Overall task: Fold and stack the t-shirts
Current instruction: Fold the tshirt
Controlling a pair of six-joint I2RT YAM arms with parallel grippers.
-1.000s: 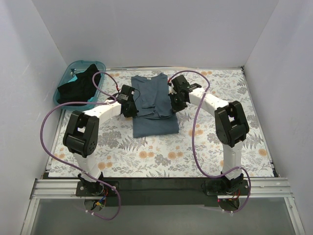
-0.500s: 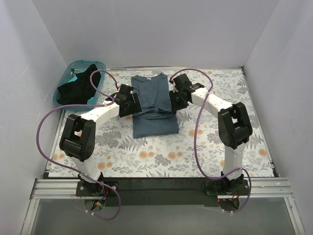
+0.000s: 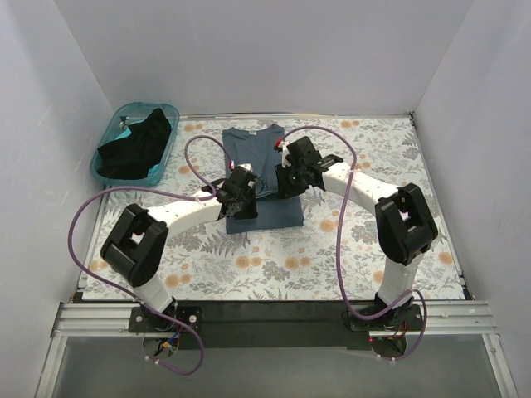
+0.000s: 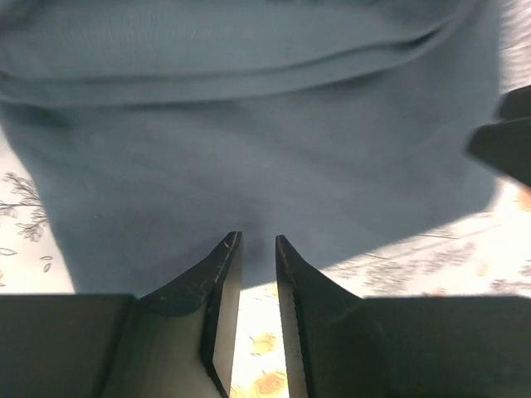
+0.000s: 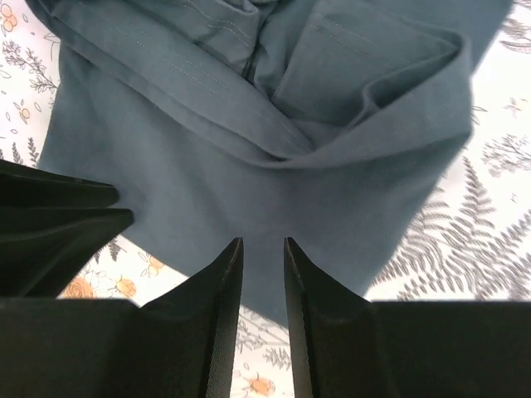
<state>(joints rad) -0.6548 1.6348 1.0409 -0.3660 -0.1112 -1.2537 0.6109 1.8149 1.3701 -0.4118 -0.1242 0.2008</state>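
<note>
The slate blue-grey t-shirt [image 3: 253,149] lies partly folded at the table's middle, neck towards the back, with bunched folds across its middle. My left gripper [image 3: 235,199] is over its lower left part. In the left wrist view [image 4: 257,238] the fingers stand a narrow gap apart with nothing between them, tips at the shirt's [image 4: 265,149] near edge. My right gripper [image 3: 282,181] is over the shirt's right middle. In its wrist view [image 5: 263,240] the fingers are also narrowly apart and empty above the cloth [image 5: 249,174]. A black t-shirt [image 3: 133,149] lies crumpled in the basket.
The teal plastic basket [image 3: 172,124] stands at the back left corner. The table has a floral cloth [image 3: 365,249]. White walls close in the left, back and right. Purple cables loop from both arms.
Both grippers have moved from the shirt's side edges inward and nearer, over its middle and lower part. The left arm has swung right; the shirt itself has barely shifted.
</note>
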